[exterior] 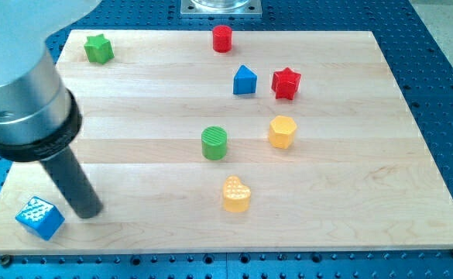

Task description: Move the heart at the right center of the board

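Note:
The yellow heart lies on the wooden board, below the middle. My tip rests on the board at the view's lower left, far to the left of the heart. It stands just right of a blue cube, close to it; I cannot tell if they touch.
A green cylinder and a yellow hexagon block sit above the heart. A blue house-shaped block and a red star lie further up. A red cylinder is at the top edge, a green star at top left.

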Controlling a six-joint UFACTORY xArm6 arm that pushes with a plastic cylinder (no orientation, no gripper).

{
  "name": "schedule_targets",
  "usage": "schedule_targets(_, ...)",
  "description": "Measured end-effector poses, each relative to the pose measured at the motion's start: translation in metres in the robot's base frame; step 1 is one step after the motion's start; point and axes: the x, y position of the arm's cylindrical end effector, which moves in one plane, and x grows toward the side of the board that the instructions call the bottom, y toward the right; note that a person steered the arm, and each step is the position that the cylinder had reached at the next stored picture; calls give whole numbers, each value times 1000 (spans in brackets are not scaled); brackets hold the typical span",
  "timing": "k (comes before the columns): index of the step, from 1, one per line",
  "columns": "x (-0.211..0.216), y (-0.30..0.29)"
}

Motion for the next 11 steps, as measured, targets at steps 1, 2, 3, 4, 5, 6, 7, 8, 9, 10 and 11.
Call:
schedule_targets(1,14,67)
schedule_targets(2,38,138)
schedule_targets(3,39,147)
schedule_targets(4,38,150)
schedule_targets(5,37,122)
schedule_targets(6,9,115)
schedule_targets(7,8,115)
schedule_targets(8,-4,120)
schedule_targets(9,-11,122)
schedule_targets(10,-13,122)
schedule_targets(11,-19,129)
